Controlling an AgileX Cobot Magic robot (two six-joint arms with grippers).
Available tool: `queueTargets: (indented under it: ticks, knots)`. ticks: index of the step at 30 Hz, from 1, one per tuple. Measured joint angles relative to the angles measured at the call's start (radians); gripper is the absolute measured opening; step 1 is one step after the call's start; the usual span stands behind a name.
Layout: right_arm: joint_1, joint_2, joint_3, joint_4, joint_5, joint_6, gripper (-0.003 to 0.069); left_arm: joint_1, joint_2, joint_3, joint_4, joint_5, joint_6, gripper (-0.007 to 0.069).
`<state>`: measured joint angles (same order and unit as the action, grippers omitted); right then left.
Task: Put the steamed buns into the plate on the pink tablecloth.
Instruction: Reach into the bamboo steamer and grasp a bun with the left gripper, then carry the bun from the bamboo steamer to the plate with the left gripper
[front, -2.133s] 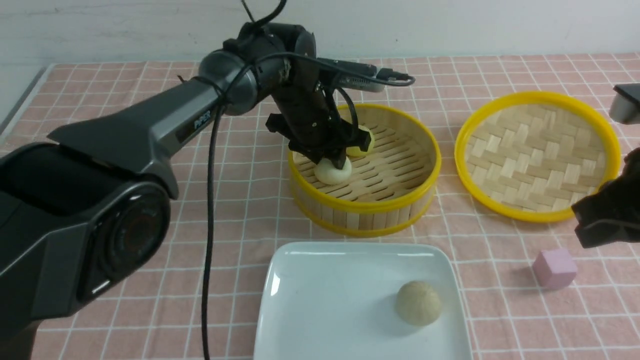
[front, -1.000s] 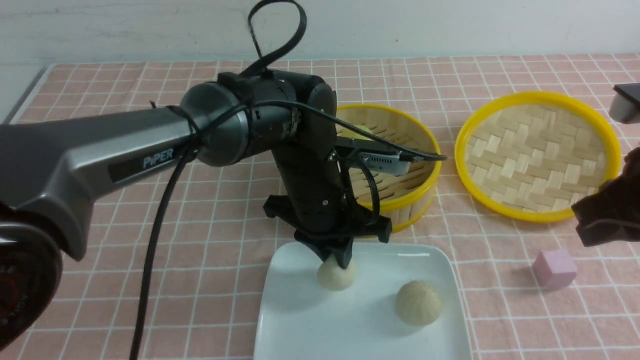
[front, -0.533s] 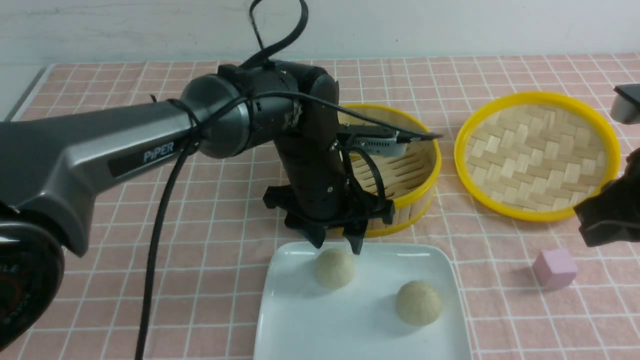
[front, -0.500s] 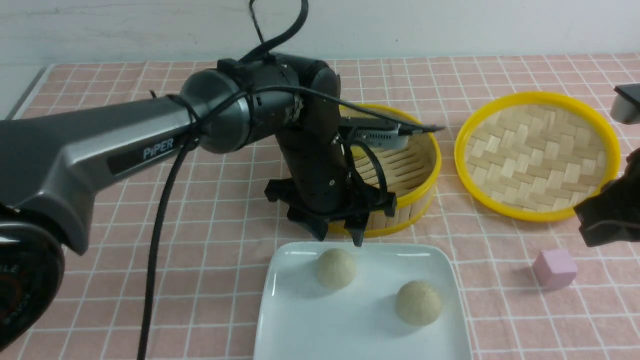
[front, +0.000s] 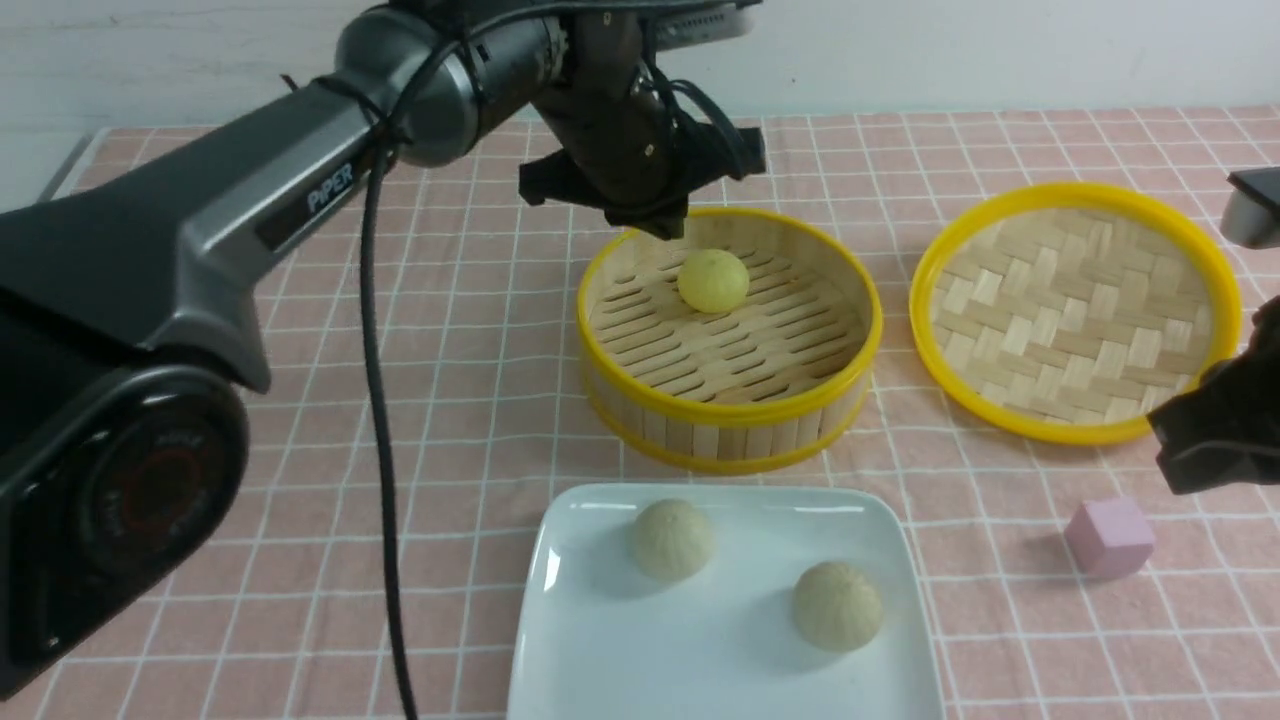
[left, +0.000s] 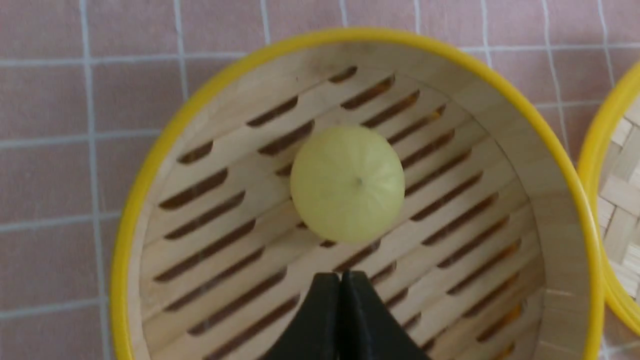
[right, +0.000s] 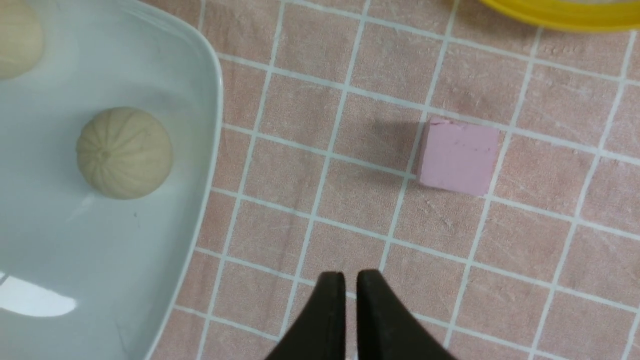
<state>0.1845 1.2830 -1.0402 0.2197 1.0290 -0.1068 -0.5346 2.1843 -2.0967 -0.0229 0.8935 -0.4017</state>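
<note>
The step in hand looks like the pick of the third bun. The left gripper (front: 655, 222) hovers over the bamboo steamer basket (front: 730, 418), its jaws pressed together on nothing. The yellow steamed bun (front: 713, 280) lies on the basket's slats, below the closed tips and slightly to their right, untouched. The next move likely calls for spreading the jaws, centring over that bun and descending around it. Nearer the camera, the beige steamed bun (front: 672, 539) and the second beige bun (front: 837, 605) sit apart on the white plate (front: 700, 660), which rests on the pink tablecloth (front: 470, 400). At the right, the right gripper (right: 350, 280) hangs over the cloth, jaws all but together, empty.
</note>
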Motion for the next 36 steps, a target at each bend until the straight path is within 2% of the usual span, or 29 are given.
queueTargets:
  ticks: [2, 11, 14, 17, 20, 22, 24, 26, 32, 36]
  knots:
    - [0.0, 0.0, 0.0, 0.001, 0.0, 0.0, 0.0058, 0.0, 0.021, -0.024, -0.001, 0.0, 0.015, 0.0038]
    - [0.0, 0.0, 0.0, 0.007, -0.002, 0.0, 0.0072, -0.019, 0.177, -0.074, -0.022, -0.045, 0.041, 0.0356]
    - [0.0, 0.0, 0.0, 0.01, -0.003, 0.0, 0.0072, -0.019, 0.201, -0.074, -0.022, -0.077, 0.041, 0.0386]
    - [0.0, 0.0, 0.0, 0.01, -0.003, 0.0, 0.0072, -0.019, 0.216, -0.074, -0.022, -0.089, 0.041, 0.0329]
    - [0.0, 0.0, 0.0, 0.01, -0.003, 0.0, 0.0077, -0.019, 0.213, -0.077, -0.022, -0.085, 0.043, 0.0111]
    - [0.0, 0.0, 0.0, 0.01, -0.003, 0.0, 0.008, -0.019, 0.199, -0.077, -0.022, -0.072, 0.044, 0.0045]
    - [0.0, 0.0, 0.0, 0.01, -0.003, 0.0, 0.0083, -0.019, 0.18, -0.077, -0.023, -0.031, 0.045, 0.0028]
    - [0.0, 0.0, 0.0, 0.01, -0.004, 0.0, 0.0086, -0.019, 0.113, -0.074, -0.021, 0.076, 0.06, 0.0021]
    - [0.0, 0.0, 0.0, 0.01, -0.005, 0.0, 0.0091, -0.019, -0.138, -0.076, 0.058, 0.296, 0.116, 0.0021]
    - [0.0, 0.0, 0.0, 0.012, -0.005, 0.0, 0.0096, -0.024, -0.258, -0.032, 0.079, 0.345, 0.141, 0.0021]
